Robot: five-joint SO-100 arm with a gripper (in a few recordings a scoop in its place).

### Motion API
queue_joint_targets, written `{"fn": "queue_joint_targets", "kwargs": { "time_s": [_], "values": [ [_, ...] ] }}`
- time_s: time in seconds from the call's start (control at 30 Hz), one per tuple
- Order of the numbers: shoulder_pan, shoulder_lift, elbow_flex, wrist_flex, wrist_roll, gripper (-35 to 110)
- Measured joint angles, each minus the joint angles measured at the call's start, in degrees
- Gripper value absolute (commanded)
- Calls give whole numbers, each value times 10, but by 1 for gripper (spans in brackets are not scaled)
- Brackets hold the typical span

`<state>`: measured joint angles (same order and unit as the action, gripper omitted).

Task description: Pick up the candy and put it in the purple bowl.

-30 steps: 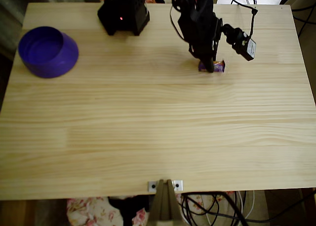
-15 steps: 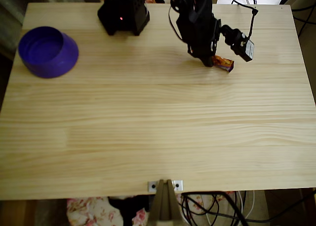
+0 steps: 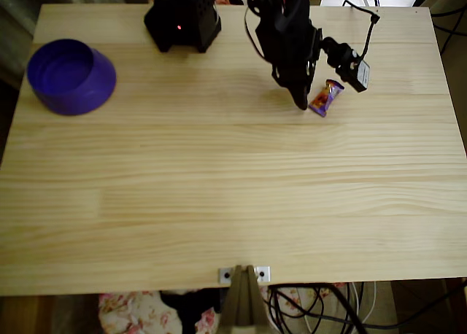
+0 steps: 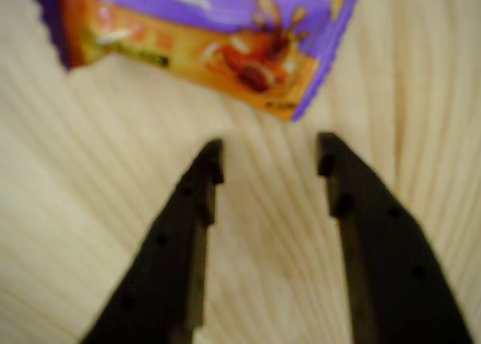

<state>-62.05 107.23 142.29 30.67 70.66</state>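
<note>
Handling the candy (image 4: pixel 203 36) should be easy: it looks light, with a slick, crinkly wrapper; grip across its middle, not the crimped ends. It lies on the table (image 3: pixel 219 188), just beyond the tips of the gripper (image 4: pixel 269 155), whose jaws stand apart and empty, though the wrist view is blurred.

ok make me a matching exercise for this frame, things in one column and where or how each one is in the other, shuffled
Things:
1. candy
2. purple bowl
3. end effector
4. black base unit

Places or states:
A. far-left part of the table in the overhead view
B. open, nothing between its fingers
C. flat on the wood just ahead of the fingertips
D. top edge of the table, red light on

Pairs: 1-C, 2-A, 3-B, 4-D
</note>
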Motion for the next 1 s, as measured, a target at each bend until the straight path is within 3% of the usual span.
{"fn": "queue_joint_targets", "kwargs": {
  "time_s": [0.07,0.17,0.57,0.77,0.87,1.0],
  "values": [
    [0,5,0,16,0,49],
    [-12,14,0,37,-10,47],
    [-19,20,-8,15,-184,6],
    [-20,-10,-70,12,-264,5],
    [-11,-10,-80,11,-287,15],
    [-11,-10,-90,30,-322,16]
  ]
}}
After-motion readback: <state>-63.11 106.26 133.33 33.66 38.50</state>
